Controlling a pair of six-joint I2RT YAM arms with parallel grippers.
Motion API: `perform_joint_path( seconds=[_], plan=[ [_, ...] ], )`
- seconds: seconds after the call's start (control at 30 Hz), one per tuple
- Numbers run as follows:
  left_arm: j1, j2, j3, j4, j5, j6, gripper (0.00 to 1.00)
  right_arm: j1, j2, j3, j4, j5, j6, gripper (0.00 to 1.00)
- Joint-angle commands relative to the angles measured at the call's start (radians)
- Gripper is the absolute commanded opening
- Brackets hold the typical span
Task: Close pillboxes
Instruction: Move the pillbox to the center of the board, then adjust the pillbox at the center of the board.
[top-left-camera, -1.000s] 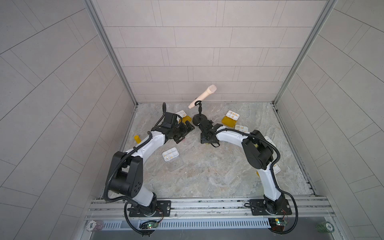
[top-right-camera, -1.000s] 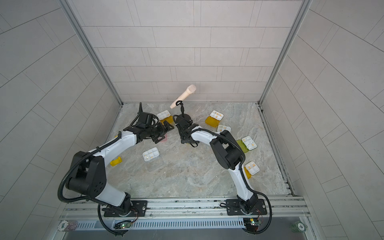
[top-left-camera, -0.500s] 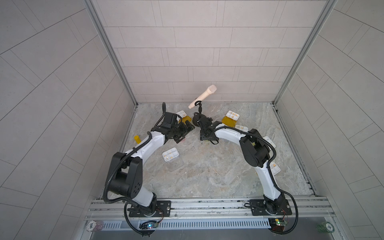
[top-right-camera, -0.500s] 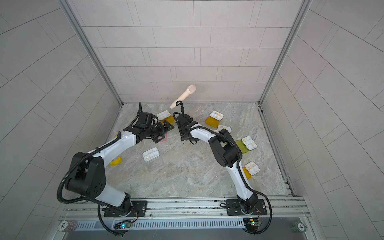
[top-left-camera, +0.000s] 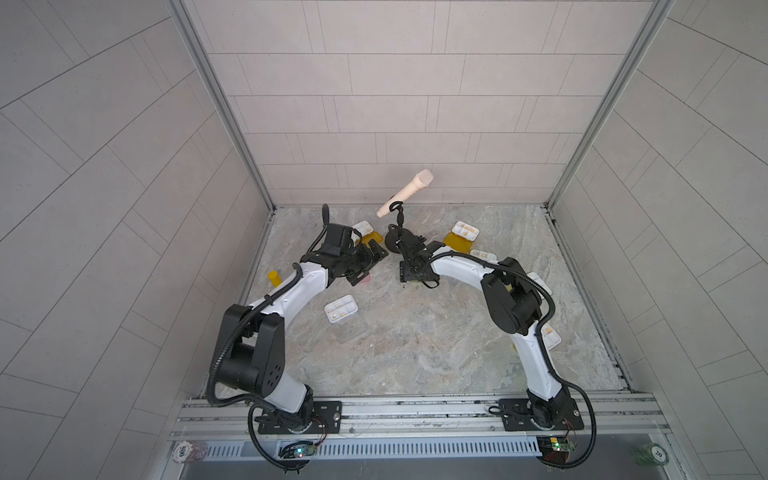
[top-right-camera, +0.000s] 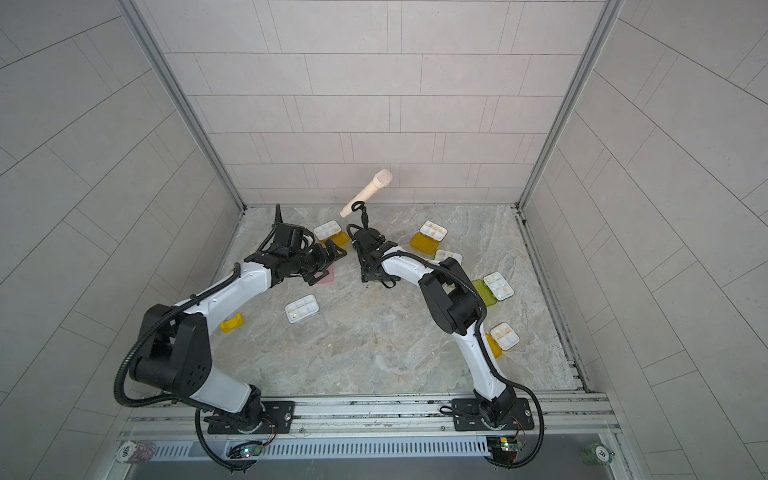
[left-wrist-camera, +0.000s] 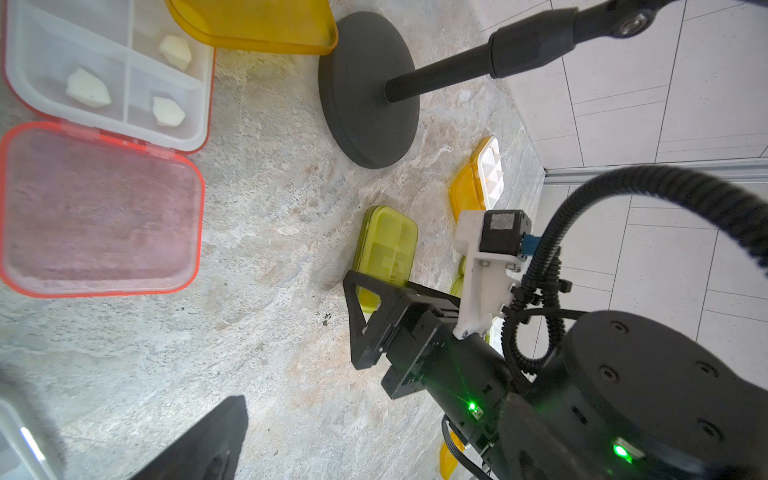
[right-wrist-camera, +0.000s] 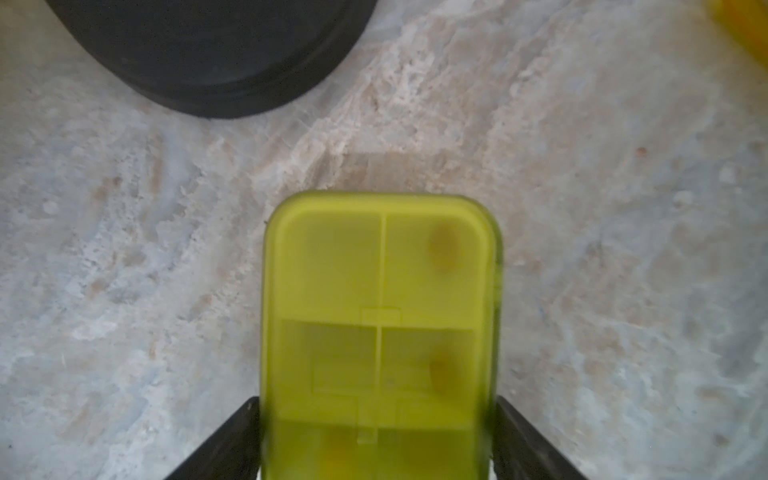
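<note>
A lime green pillbox (right-wrist-camera: 380, 311) lies flat on the marble floor with its lid down. My right gripper (right-wrist-camera: 376, 405) is open, one finger along each long side of it; in both top views this gripper (top-left-camera: 409, 276) hides the box. A pink pillbox sits open, its white tray (left-wrist-camera: 108, 75) holding pills and its pink lid (left-wrist-camera: 99, 208) folded out flat. Just above it hovers my left gripper (top-left-camera: 370, 266), open and empty. More pillboxes stand open: a clear one (top-left-camera: 340, 309), two orange ones (top-left-camera: 363, 230) (top-left-camera: 465, 230) and a lime one (top-right-camera: 498, 286).
A microphone (top-left-camera: 405, 194) leans on a stand whose round black base (left-wrist-camera: 365, 87) sits between the two grippers at the back. A yellow bottle (top-left-camera: 273, 277) lies by the left wall. Another orange pillbox (top-right-camera: 505, 336) stands open beside the right arm. Walls enclose three sides.
My right gripper's jaws have spread apart from shut, and its wrist has shifted slightly toward the stand. The left arm has not moved.
</note>
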Motion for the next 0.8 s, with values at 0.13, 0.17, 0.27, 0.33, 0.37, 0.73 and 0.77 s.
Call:
perform_joint_path(
  seconds=[0.13,0.17,0.27,0.33,0.37,0.73,0.77],
  plan=[
    [0.006,-0.039,-0.005,0.015,0.003,0.015,0.99,-0.017,-0.254,-0.112,-0.045,0.035,-0.063,0.85],
    [0.006,-0.038,-0.006,0.021,0.005,0.014,0.99,-0.026,-0.284,-0.138,-0.045,0.036,-0.072,0.85],
    [0.003,-0.038,-0.013,0.040,0.016,0.010,0.99,-0.059,-0.385,-0.223,-0.043,0.039,-0.090,0.85],
    [0.003,-0.038,-0.016,0.058,0.030,0.005,0.99,-0.077,-0.440,-0.263,-0.053,0.029,-0.112,0.85],
    [0.002,-0.042,-0.018,0.068,0.035,0.002,0.99,-0.085,-0.467,-0.277,-0.070,0.033,-0.125,0.85],
    [-0.068,-0.019,-0.041,0.197,0.130,-0.035,0.99,-0.267,-0.752,-0.582,-0.105,0.017,-0.126,0.85],
    [-0.078,-0.015,-0.041,0.206,0.143,-0.034,0.99,-0.282,-0.765,-0.601,-0.104,0.020,-0.128,0.85]
  ],
)
